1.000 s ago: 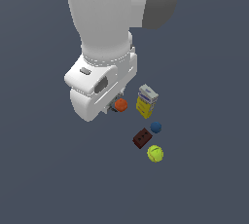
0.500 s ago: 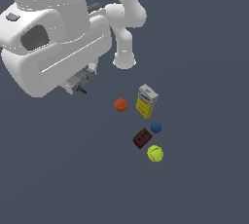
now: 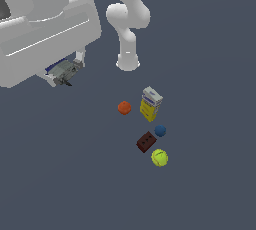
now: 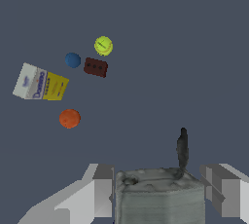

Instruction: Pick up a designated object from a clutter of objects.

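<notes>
My gripper [image 3: 65, 70] is shut on the grey boxy tool [image 3: 62, 73] and holds it high above the floor, far to the exterior view's left of the clutter. In the wrist view the tool [image 4: 160, 196] sits between my two fingers [image 4: 97, 194], its thin dark tip [image 4: 182, 147] sticking out. The other clutter lies on the floor: an orange ball [image 3: 124, 107], a yellow box with a white-blue top [image 3: 150, 105], a small blue ball [image 3: 160, 130], a dark brown block [image 3: 146, 142] and a yellow-green tennis ball [image 3: 159, 157].
The arm's white base column [image 3: 127, 49] stands behind the clutter. My large white wrist housing [image 3: 45, 29] fills the exterior view's upper left. The floor [image 3: 210, 184] is plain dark grey.
My gripper has risen from beside the orange ball and swung to the exterior view's left, carrying the grey tool. The other five items have not moved.
</notes>
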`<action>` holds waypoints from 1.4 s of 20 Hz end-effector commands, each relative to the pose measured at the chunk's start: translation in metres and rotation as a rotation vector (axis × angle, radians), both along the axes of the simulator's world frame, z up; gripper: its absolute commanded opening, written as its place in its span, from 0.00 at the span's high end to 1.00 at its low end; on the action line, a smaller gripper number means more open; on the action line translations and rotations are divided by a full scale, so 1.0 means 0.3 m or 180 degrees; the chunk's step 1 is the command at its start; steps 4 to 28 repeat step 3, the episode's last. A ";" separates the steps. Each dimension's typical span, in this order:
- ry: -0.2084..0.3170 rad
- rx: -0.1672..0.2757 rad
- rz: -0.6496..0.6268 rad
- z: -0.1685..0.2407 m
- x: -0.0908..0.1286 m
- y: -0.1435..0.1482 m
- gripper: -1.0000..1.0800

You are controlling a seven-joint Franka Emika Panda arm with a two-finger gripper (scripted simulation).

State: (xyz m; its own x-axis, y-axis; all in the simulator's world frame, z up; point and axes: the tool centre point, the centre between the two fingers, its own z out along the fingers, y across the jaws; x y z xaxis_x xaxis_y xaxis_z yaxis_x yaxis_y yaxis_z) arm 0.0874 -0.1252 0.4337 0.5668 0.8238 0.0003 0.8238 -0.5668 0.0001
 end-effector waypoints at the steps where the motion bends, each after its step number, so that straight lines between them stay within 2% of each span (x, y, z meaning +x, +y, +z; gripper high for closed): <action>1: 0.0000 0.0000 0.0002 0.010 0.001 -0.007 1.00; 28: 0.0000 0.0000 0.0002 0.012 0.002 -0.008 1.00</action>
